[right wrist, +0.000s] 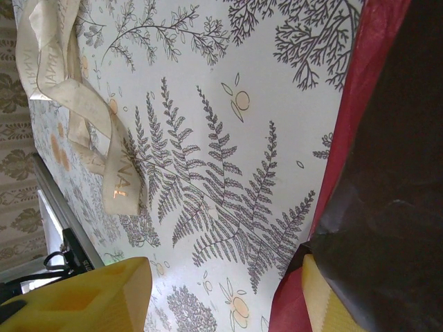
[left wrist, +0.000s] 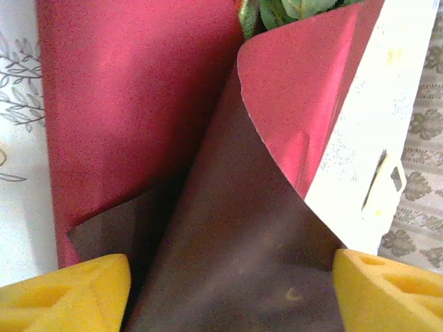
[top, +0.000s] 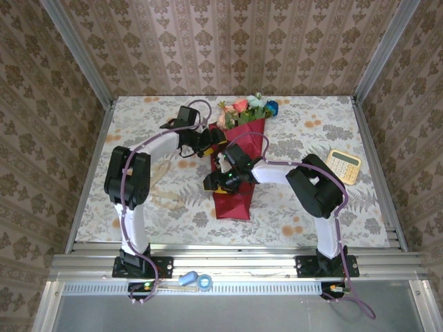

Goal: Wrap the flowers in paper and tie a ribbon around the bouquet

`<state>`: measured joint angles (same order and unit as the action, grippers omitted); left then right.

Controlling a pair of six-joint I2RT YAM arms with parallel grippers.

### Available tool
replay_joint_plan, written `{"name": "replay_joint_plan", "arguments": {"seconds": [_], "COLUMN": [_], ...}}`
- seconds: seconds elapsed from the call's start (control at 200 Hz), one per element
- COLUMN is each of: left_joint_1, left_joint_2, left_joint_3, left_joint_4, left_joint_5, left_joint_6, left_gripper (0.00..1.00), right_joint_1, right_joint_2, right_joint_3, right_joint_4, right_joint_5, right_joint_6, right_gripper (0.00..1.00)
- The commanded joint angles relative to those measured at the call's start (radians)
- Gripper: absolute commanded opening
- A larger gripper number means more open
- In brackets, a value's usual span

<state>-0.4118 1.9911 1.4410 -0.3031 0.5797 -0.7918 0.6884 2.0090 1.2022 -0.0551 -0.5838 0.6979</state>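
Note:
The bouquet lies mid-table: the crimson paper is rolled into a cone around the flowers, whose blooms stick out at the far end. In the left wrist view, green leaves show at the cone's mouth and a loose dark flap of paper curls up. My left gripper is open, its yellow fingers wide on either side of that flap. My right gripper is open at the cone's left edge, one finger tucked under the paper's rim. The cream ribbon lies loose to the left.
A yellow calculator sits at the right of the flowered tablecloth. Small blue items rest on the metal rail in front of the arm bases. Patterned walls enclose the table on three sides.

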Motion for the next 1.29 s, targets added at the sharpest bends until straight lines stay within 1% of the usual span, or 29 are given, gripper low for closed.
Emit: {"name": "replay_joint_plan", "arguments": {"seconds": [0.0,0.02,0.09,0.18,0.285,0.385,0.43,0.465,0.485,0.53,0.55,0.695,0.81,0.89,0.975,1.07,1.12,1.175,1.29], "left_joint_1": [-0.005,-0.005,-0.005,-0.014,-0.026,-0.035,-0.035,-0.033,-0.031,-0.026,-0.023,0.009,0.032,0.043,0.053,0.066,0.072,0.077,0.086], "left_joint_2": [-0.002,0.001,0.033,0.084,0.152,0.188,0.194,0.196,0.195,0.195,0.194,0.196,0.203,0.204,0.2,0.191,0.189,0.189,0.181], "left_joint_3": [0.027,0.034,0.095,0.197,0.296,0.335,0.342,0.342,0.34,0.336,0.335,0.341,0.343,0.339,0.335,0.339,0.341,0.34,0.302], "left_joint_4": [0.027,0.021,-0.052,-0.212,-0.359,-0.424,-0.44,-0.443,-0.442,-0.438,-0.438,-0.42,-0.396,-0.373,-0.349,-0.333,-0.329,-0.325,-0.292], "left_joint_5": [0.004,0.003,0.002,-0.038,-0.057,-0.071,-0.081,-0.085,-0.088,-0.095,-0.1,-0.098,-0.074,-0.057,-0.045,-0.036,-0.027,-0.014,0.009], "left_joint_6": [0.02,0.019,0.044,0.109,0.183,0.23,0.245,0.253,0.256,0.259,0.262,0.283,0.287,0.279,0.266,0.254,0.249,0.241,0.222], "left_gripper": [0.85,0.87,0.87,0.85,0.79,0.66,0.57,0.47,0.38,0.09,0.0,0.0,0.0,0.0,0.0,0.0,0.0,0.0,0.0], "right_joint_1": [0.007,0.006,0.007,0.006,0.007,0.006,0.006,0.006,0.005,0.007,0.006,0.011,0.004,-0.006,-0.021,-0.059,-0.073,-0.078,-0.06], "right_joint_2": [-0.02,-0.019,-0.02,-0.018,-0.017,-0.017,-0.016,-0.018,-0.019,-0.027,-0.032,-0.131,-0.26,-0.339,-0.425,-0.504,-0.517,-0.513,-0.463], "right_joint_3": [-0.018,-0.017,-0.019,-0.02,-0.018,-0.013,-0.01,-0.008,-0.006,0.0,0.002,0.031,0.031,0.018,-0.045,-0.179,-0.244,-0.289,-0.305], "right_joint_4": [-0.021,-0.022,-0.03,-0.034,-0.038,-0.044,-0.047,-0.049,-0.048,-0.051,-0.053,-0.101,-0.133,-0.166,-0.181,-0.148,-0.129,-0.109,-0.078], "right_joint_5": [0.013,0.013,0.019,0.023,0.028,0.033,0.036,0.039,0.04,0.041,0.043,0.082,0.115,0.121,0.147,0.163,0.17,0.167,0.17], "right_joint_6": [-0.036,-0.037,-0.041,-0.041,-0.04,-0.038,-0.038,-0.038,-0.037,-0.035,-0.035,-0.023,0.009,0.029,0.054,0.102,0.133,0.16,0.213], "right_gripper": [0.6,0.6,0.6,0.6,0.6,0.6,0.6,0.6,0.6,0.6,0.6,0.62,0.66,0.67,0.67,0.65,0.61,0.51,0.37]}}
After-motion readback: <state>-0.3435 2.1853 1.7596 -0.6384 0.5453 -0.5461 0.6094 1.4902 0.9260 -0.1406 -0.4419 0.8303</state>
